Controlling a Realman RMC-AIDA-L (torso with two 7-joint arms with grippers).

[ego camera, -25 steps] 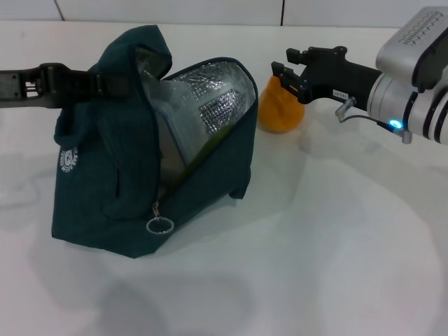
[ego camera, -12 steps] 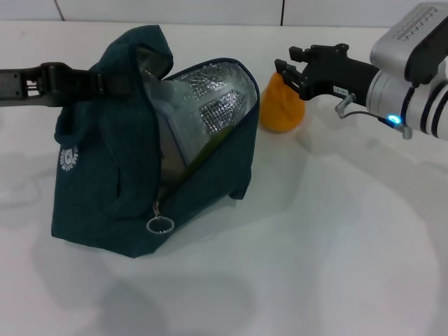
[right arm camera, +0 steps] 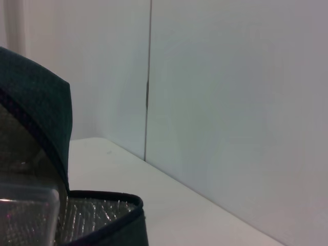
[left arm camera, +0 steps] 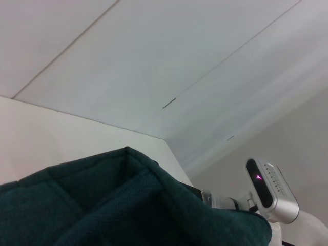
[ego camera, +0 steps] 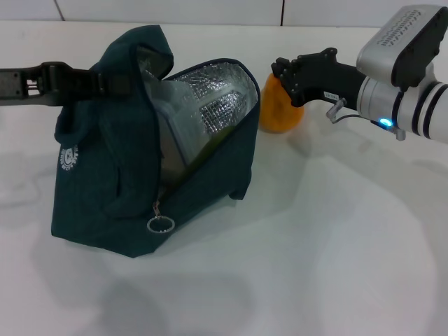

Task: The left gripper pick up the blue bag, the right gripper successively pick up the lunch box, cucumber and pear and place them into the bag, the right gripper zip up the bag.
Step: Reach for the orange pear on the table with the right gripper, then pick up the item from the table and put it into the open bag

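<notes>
R end effector (ego camera: 281, 75) at the pear (ego camera: 278, 108), tips hide its top; grip unclear. L end effector (ego camera: 115, 84) clamped on blue bag (ego camera: 112, 182), contents mostly hidden.

One blue bag (ego camera: 119, 168), one pear (ego camera: 280, 105), two tools: left (ego camera: 105, 82), right (ego camera: 283, 72).

i can't read any text from here. the blue bag (ego camera: 140, 161) carries a small round white logo (ego camera: 68, 158) on its side, but its lettering is too small for me to make out. a small white label (ego camera: 330, 92) sits on the black body of the right gripper (ego camera: 285, 73); whatever is printed there is illegible to me.
</notes>
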